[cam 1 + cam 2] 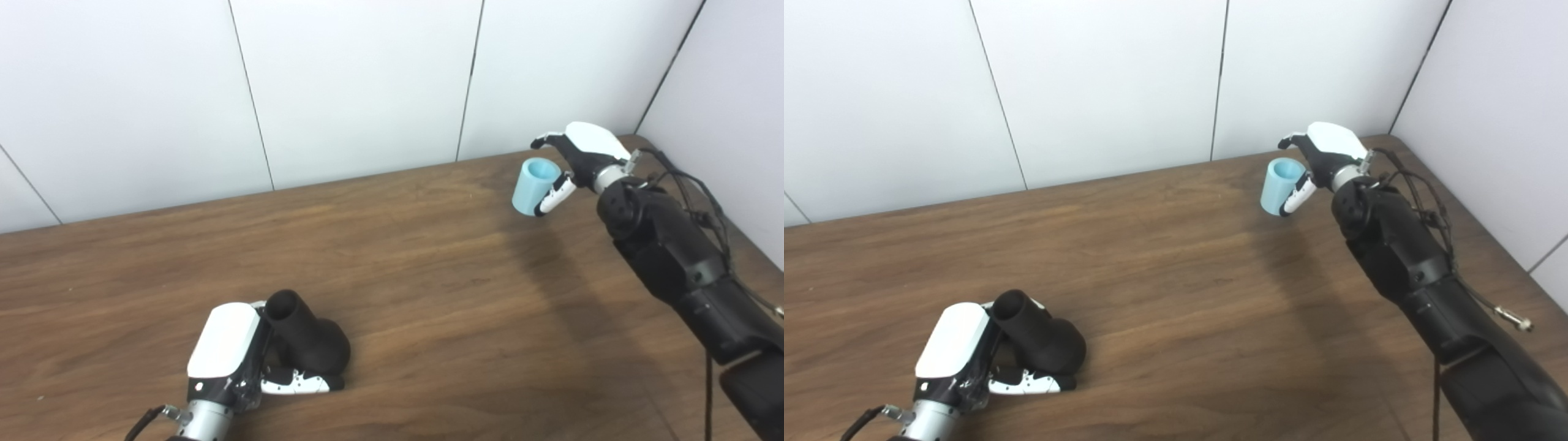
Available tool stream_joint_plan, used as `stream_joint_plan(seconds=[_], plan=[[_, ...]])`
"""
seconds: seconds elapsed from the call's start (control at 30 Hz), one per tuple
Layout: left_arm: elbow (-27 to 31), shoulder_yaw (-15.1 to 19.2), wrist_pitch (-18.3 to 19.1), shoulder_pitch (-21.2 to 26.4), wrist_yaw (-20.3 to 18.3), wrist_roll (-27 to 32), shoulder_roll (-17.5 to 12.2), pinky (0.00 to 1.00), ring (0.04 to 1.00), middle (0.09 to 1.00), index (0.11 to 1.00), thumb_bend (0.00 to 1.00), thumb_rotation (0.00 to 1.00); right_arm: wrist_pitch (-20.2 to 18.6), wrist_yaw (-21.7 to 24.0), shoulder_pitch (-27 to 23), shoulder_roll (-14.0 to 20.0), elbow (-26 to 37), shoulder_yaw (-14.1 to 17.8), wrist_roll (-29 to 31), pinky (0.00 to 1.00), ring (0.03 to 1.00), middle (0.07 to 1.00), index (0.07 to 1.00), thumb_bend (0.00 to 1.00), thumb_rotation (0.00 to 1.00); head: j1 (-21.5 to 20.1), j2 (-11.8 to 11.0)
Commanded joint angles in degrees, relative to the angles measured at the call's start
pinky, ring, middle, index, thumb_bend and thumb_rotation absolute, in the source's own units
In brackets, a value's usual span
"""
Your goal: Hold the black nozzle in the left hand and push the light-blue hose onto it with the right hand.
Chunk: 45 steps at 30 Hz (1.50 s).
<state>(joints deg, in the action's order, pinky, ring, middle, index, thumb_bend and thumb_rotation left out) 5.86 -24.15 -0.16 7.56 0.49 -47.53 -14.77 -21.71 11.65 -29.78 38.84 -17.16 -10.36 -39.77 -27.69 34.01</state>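
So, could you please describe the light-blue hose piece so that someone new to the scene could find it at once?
Look to the far right corner of the wooden table, near the white wall panels. There the right hand is open around a short, open-ended tube, the light-blue hose. It is the only pale blue thing; the black nozzle sits near the front, in the left hand.

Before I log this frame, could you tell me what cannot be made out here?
- Both views: the left hand covers the near side of the nozzle, so its contact there is hidden.
- Both views: the right hand hides the hose's far side; whether the hose touches the table is unclear.
- Both arms are cut off at the bottom edge.
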Motion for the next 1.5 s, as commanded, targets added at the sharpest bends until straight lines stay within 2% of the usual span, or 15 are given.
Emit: stream_joint_plan(seconds=[0.0, 0.27, 0.47, 0.57, 0.7, 0.9, 1.17, 1.47], plan=[[-2.7, -1.0, 0.9, -1.5, -3.2, 0.2, 0.1, 0.48, 0.537, 0.447, 0.508, 0.52, 0.0, 2.2, -2.3, -3.0, 1.9, 0.1, 0.6, -0.6, 0.72, 0.853, 0.869, 0.805, 0.95, 0.1, -0.1, 0.0], [-3.0, -1.0, 1.1, -1.5, -3.1, -0.6, 0.5, 0.47, 0.528, 0.451, 0.506, 0.52, 0.0, 7.3, -7.4, -3.3, 0.6, -4.8, 1.7, 1.5, 0.68, 0.805, 0.839, 0.776, 0.95, 0.07, 0.0, -0.1], [-3.4, -0.9, 1.4, -1.4, -3.1, -1.0, 0.7, 0.47, 0.532, 0.457, 0.503, 0.52, 0.0, 7.0, -8.0, -3.2, -0.1, -6.4, 3.2, 3.3, 0.68, 0.786, 0.834, 0.773, 0.92, 0.06, 0.1, -0.2], [-3.4, -1.1, 1.4, -1.4, -3.2, -1.2, 0.6, 0.48, 0.536, 0.46, 0.501, 0.52, 0.0, 7.9, -8.7, -3.0, -0.4, -7.2, 3.9, 4.2, 0.63, 0.715, 0.753, 0.767, 0.9, 0.05, 0.3, -0.2], [-3.4, -1.0, 1.3, -1.4, -3.2, -1.1, 0.5, 0.48, 0.532, 0.461, 0.501, 0.52, 0.0, 8.1, -9.3, -2.9, -0.5, -7.8, 4.2, 5.3, 0.59, 0.674, 0.727, 0.762, 0.89, 0.07, 0.4, 0.0], [-3.2, -1.0, 1.4, -1.4, -3.3, -1.1, 0.6, 0.47, 0.524, 0.46, 0.5, 0.52, 0.0, 8.1, -9.4, -2.9, -0.7, -8.0, 4.0, 6.1, 0.58, 0.657, 0.717, 0.757, 0.88, 0.09, 0.4, 0.0], [-3.5, -1.2, 1.2, -1.2, -3.4, -1.8, 0.5, 0.49, 0.539, 0.47, 0.498, 0.52, 0.0, 9.8, -10.3, -2.8, -0.7, -8.4, 4.3, 7.5, 0.58, 0.632, 0.694, 0.722, 0.86, 0.05, 0.4, 0.0], [-3.9, -1.2, 1.3, -1.2, -3.1, -1.9, 0.8, 0.49, 0.535, 0.462, 0.5, 0.52, 0.0, 10.6, -11.1, -2.7, -0.6, -7.7, 4.1, 7.6, 0.56, 0.63, 0.686, 0.71, 0.86, 0.05, 0.8, 0.2]])
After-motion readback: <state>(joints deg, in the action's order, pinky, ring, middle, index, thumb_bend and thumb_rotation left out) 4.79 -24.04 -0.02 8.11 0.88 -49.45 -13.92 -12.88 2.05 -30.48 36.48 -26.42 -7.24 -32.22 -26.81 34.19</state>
